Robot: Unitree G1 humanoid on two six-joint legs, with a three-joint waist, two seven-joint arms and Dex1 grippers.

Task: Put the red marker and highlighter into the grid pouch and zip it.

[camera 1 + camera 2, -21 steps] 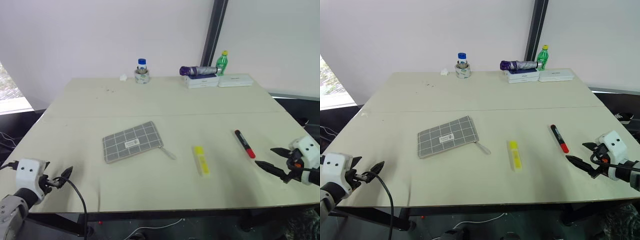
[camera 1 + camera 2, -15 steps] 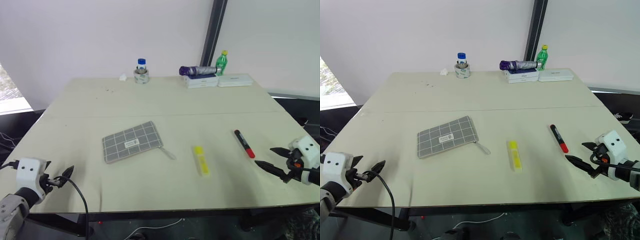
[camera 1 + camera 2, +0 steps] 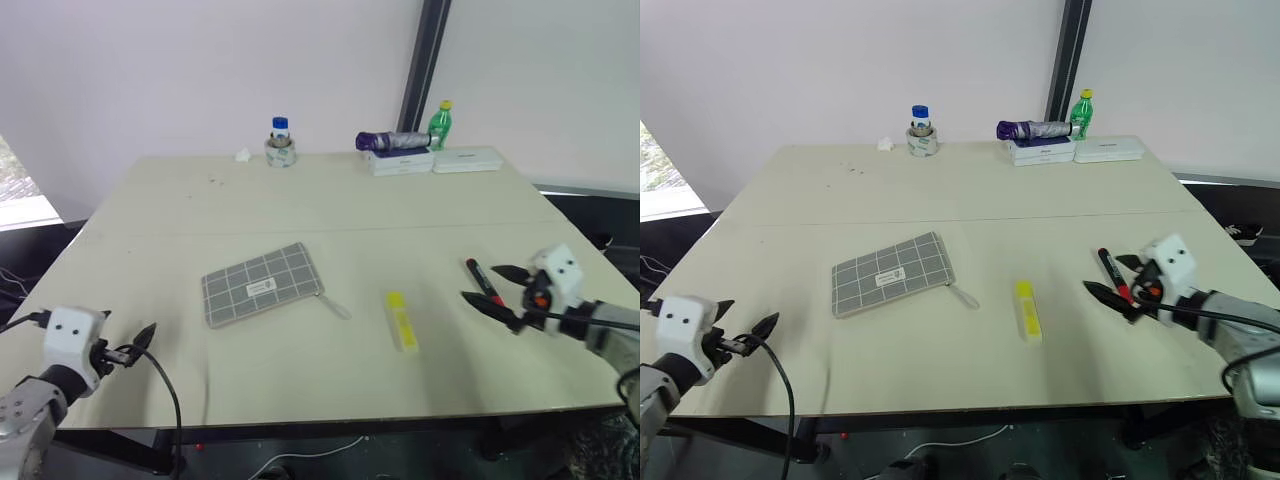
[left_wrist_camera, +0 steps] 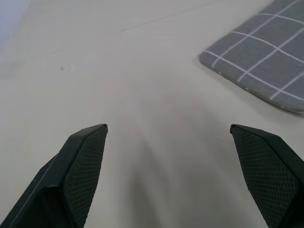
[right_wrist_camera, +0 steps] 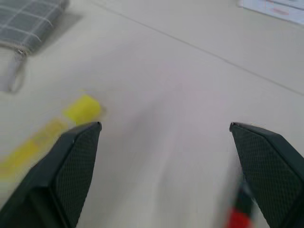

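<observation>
The bench (image 3: 330, 200) looks matt and smooth; the grid pouch (image 3: 264, 283) is woven cloth; the highlighter (image 3: 401, 320) is glossy plastic; the black fingers (image 4: 80, 161) show a fine cross-hatched, rubbery texture

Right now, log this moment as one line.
left gripper: open, empty | right gripper: open, over red marker | highlighter: on table | grid pouch: zipped

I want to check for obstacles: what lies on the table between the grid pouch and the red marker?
The highlighter lies between the grid pouch and the red marker; the rest is bare table, as the left eye view shows.
</observation>
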